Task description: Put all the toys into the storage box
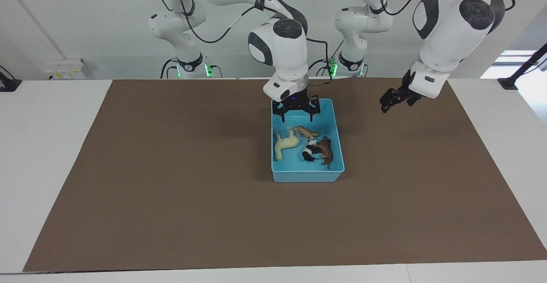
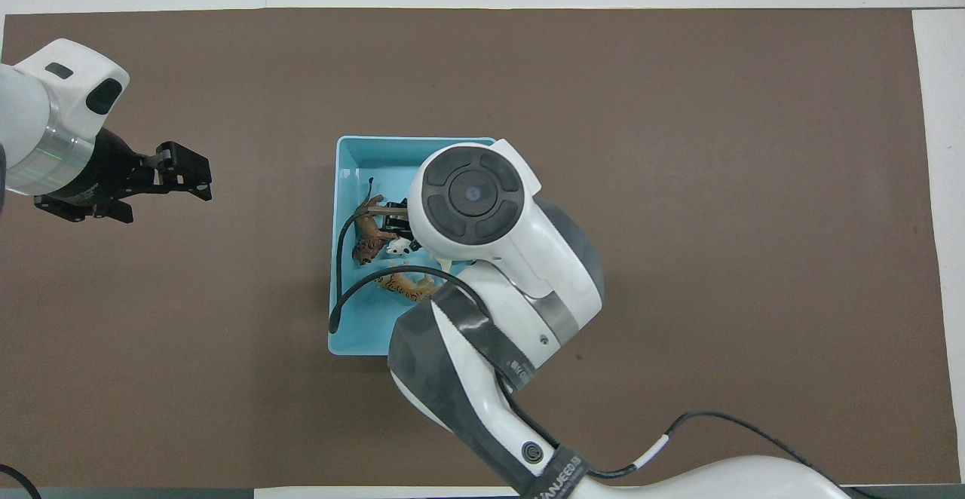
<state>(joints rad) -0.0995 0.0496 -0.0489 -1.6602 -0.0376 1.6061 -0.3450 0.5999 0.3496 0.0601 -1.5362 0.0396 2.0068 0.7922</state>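
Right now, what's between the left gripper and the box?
Only bare brown mat lies between the left gripper and the box, as the facing view shows.

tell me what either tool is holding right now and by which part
Nothing is held. The right tool hangs open and empty over the storage box; the left tool is empty over the mat. All four toys lie in the box.

The storage box [image 1: 337, 146] is light blue. In it lie a pale cream horse [image 1: 285, 145], an orange striped tiger [image 1: 305, 132], a brown lion [image 1: 325, 149] and a black-and-white panda [image 1: 308, 152]. A brown mat [image 1: 171, 180] covers the white tabletop [image 1: 38, 146].
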